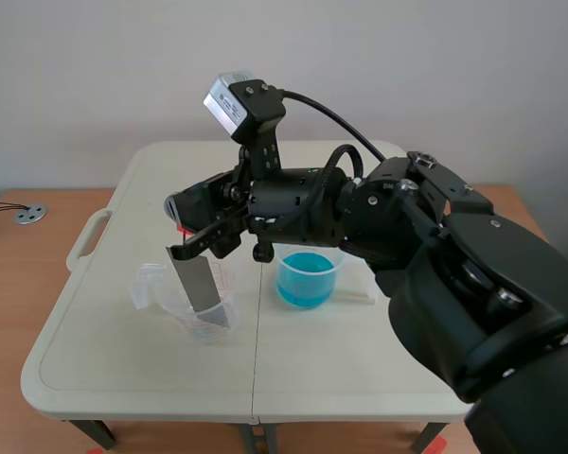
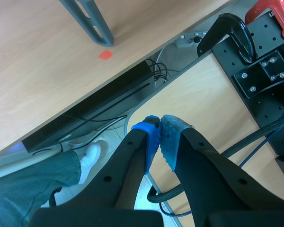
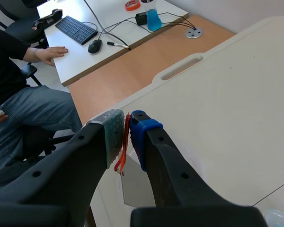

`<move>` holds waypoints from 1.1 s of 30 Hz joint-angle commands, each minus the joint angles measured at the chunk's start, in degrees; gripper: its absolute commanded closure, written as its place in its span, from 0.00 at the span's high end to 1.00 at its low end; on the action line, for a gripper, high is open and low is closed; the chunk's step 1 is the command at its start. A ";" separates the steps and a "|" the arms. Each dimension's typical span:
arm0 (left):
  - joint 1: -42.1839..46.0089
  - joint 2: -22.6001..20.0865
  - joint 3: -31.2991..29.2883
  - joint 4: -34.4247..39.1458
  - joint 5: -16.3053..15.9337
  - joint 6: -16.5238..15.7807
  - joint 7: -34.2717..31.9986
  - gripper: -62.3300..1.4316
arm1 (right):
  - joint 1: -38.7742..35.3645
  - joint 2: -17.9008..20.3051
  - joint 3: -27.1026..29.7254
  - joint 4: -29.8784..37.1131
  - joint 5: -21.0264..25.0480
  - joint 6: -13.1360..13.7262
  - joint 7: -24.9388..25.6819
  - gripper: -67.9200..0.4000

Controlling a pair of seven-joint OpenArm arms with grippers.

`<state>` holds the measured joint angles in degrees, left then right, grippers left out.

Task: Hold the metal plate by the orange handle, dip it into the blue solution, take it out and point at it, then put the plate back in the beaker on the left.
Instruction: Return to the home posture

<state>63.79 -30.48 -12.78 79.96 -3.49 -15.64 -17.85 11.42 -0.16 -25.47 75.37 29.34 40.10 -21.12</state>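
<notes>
The metal plate (image 1: 201, 284) looks dull, the beaker (image 1: 154, 289) clear plastic, the table (image 1: 360, 369) matt.

Plain pale wall (image 1: 76, 66) behind, even light. Cream folding table (image 1: 123, 369) with a carry-handle slot at its left edge. Brown wooden desk (image 1: 9, 284) borders it, with a round cable grommet (image 1: 30, 215) set in. Right wrist view: white desk (image 3: 80, 61) beyond the wooden one, with keyboard (image 3: 75, 29), mouse (image 3: 95, 46) and cables; a person in jeans (image 3: 38, 111) sits at it. Left wrist view: grey table leg (image 2: 87, 19) on wood-toned desk.
</notes>
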 commanded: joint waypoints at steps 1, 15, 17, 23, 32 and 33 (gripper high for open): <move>-0.17 0.28 0.00 0.76 -0.13 -0.15 -0.61 0.09 | 1.36 0.17 1.29 0.90 0.39 0.17 0.46 0.28; -0.81 0.28 0.00 0.72 4.63 0.09 -3.69 1.00 | 4.42 1.40 7.96 0.90 0.87 -2.75 0.90 0.70; -0.81 0.28 0.00 0.72 4.63 0.07 -3.54 1.00 | 4.94 1.64 8.70 0.90 0.87 -3.06 0.90 0.70; -0.81 0.31 0.00 0.72 4.63 0.07 -3.15 1.00 | 5.57 1.55 9.35 0.92 1.99 -3.02 1.16 0.76; -0.81 0.28 0.00 0.72 4.61 -0.13 -3.15 1.00 | 5.68 1.90 9.35 1.84 5.95 -2.99 1.29 0.96; -0.81 0.28 0.00 0.72 4.61 -0.13 -3.17 1.00 | 5.53 2.16 9.35 2.05 6.05 -3.02 1.29 0.98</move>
<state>62.85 -30.48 -12.78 79.96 1.50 -15.62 -20.40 15.53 1.58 -15.84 75.64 34.52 36.86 -20.67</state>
